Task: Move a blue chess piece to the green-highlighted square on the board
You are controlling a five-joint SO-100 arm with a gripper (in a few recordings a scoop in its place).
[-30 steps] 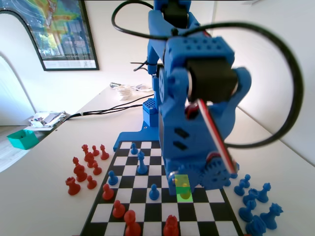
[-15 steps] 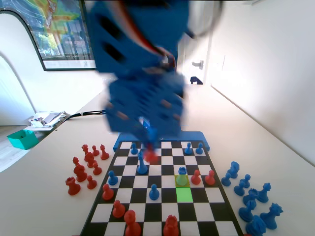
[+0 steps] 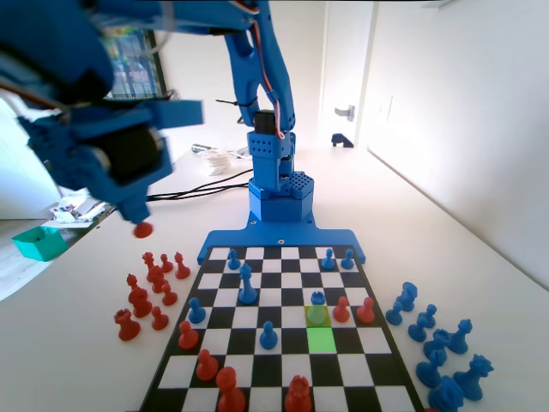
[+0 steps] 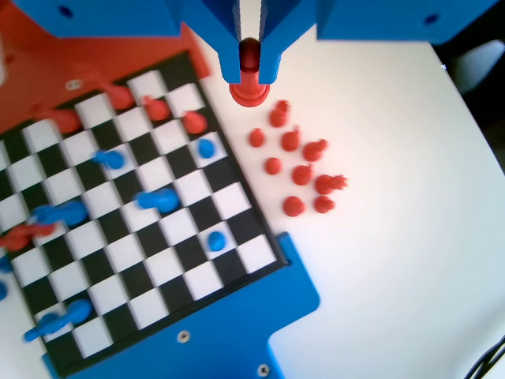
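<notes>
The blue arm has swung off the board (image 3: 257,365) to the fixed view's left, its gripper (image 4: 249,69) closed around a red pawn (image 3: 142,229) in the air. Nearest, the green-highlighted square (image 3: 322,339) is lying bare; on the yellowish square just beyond, the blue chess piece (image 3: 317,311) is standing, red pawns (image 3: 353,310) flanking right. Captured red pieces (image 3: 147,290) are clustering left.

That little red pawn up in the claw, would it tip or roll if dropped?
The red pawn, pinched in the claw, looks like rigid, light plastic. Its round head and narrow neck suggest it would probably topple and roll in an arc. Set squarely on its flared base, it should stand.
</notes>
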